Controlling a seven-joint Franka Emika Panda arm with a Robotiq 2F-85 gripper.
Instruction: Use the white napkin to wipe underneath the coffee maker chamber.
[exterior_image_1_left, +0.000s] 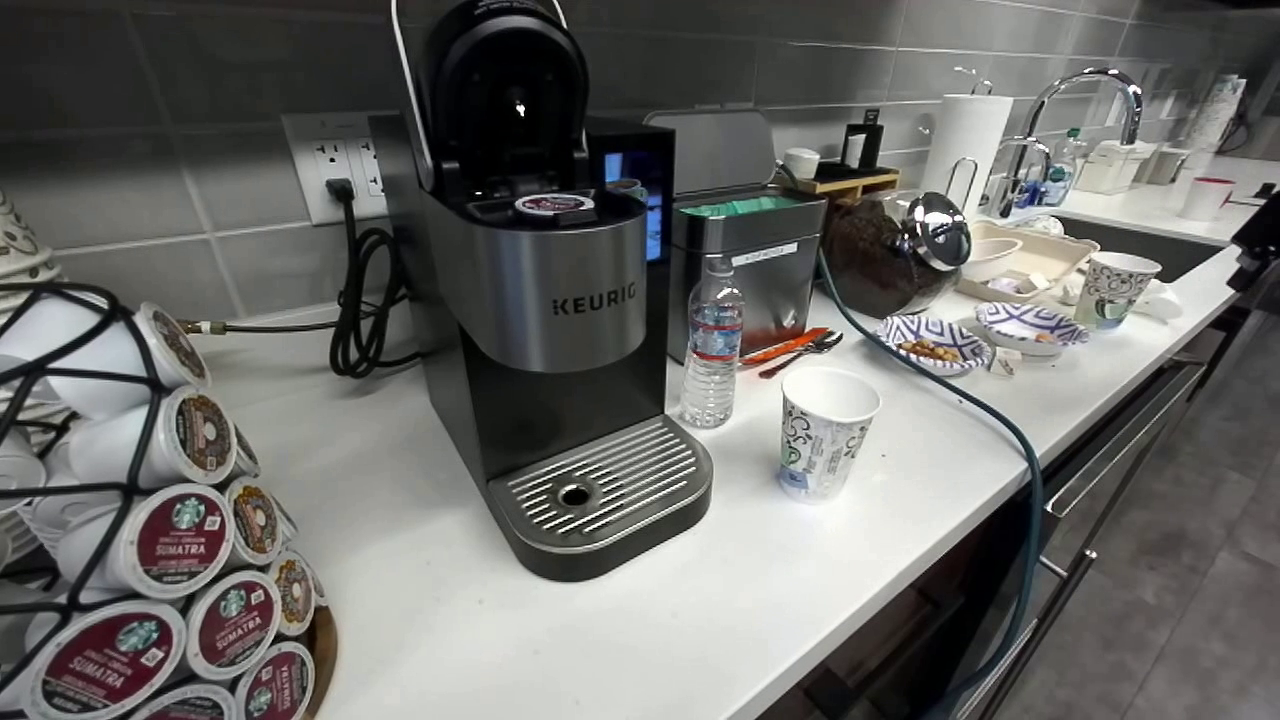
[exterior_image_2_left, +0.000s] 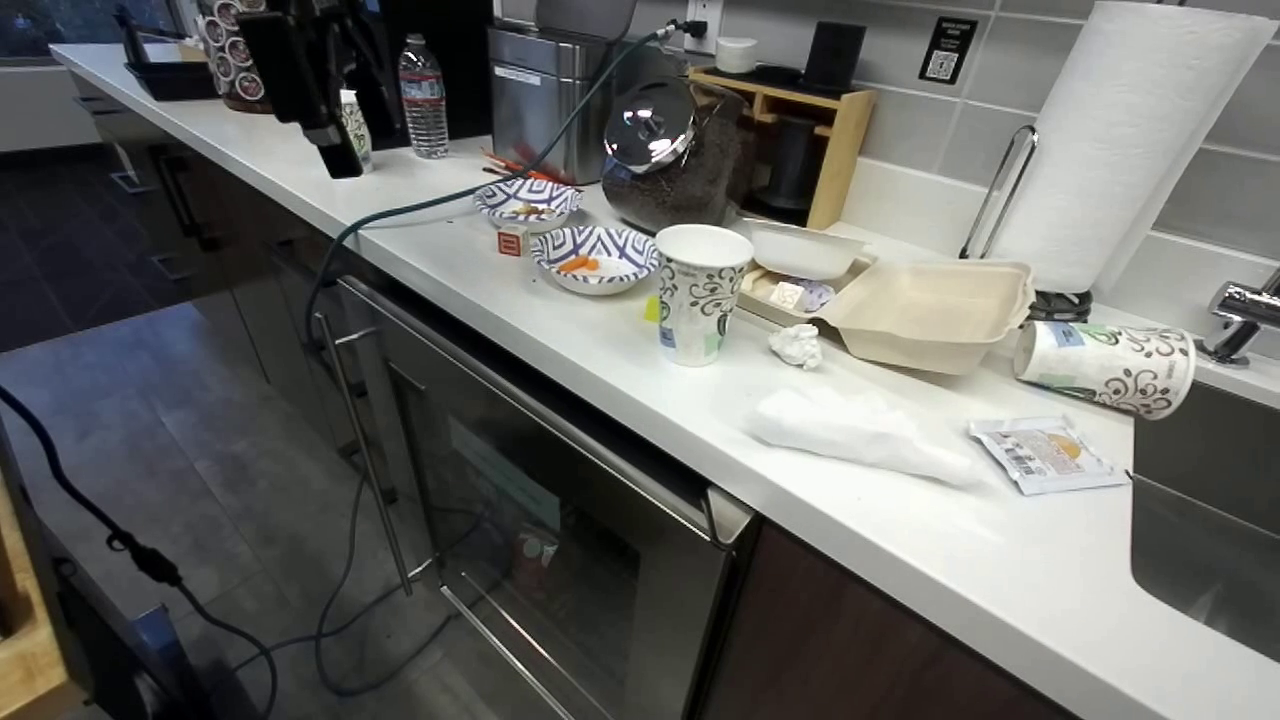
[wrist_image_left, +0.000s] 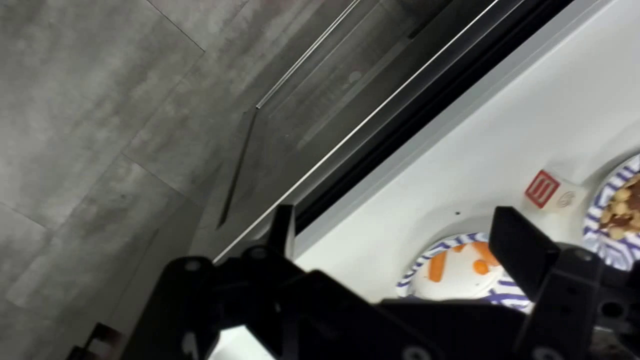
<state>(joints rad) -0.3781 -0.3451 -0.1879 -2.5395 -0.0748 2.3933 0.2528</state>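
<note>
The white napkin (exterior_image_2_left: 862, 435) lies crumpled and elongated on the counter near its front edge in an exterior view. It is partly hidden behind a cup in an exterior view (exterior_image_1_left: 1160, 300). The coffee maker (exterior_image_1_left: 540, 300) stands against the wall, its black lid raised and a pod in its top. Its slotted metal drip tray (exterior_image_1_left: 610, 485) has nothing on it. My gripper (exterior_image_2_left: 362, 150) hangs over the counter, away from the napkin. In the wrist view my gripper (wrist_image_left: 395, 215) is open with nothing between its fingers; the napkin is out of that view.
A paper cup (exterior_image_1_left: 825, 435) and water bottle (exterior_image_1_left: 712, 345) stand beside the coffee maker. A pod rack (exterior_image_1_left: 150, 520) is on its other side. A cord (exterior_image_2_left: 430, 205) crosses the counter. A bowl of carrots (exterior_image_2_left: 597, 258), cup (exterior_image_2_left: 700, 295) and food box (exterior_image_2_left: 925, 315) stand near the napkin.
</note>
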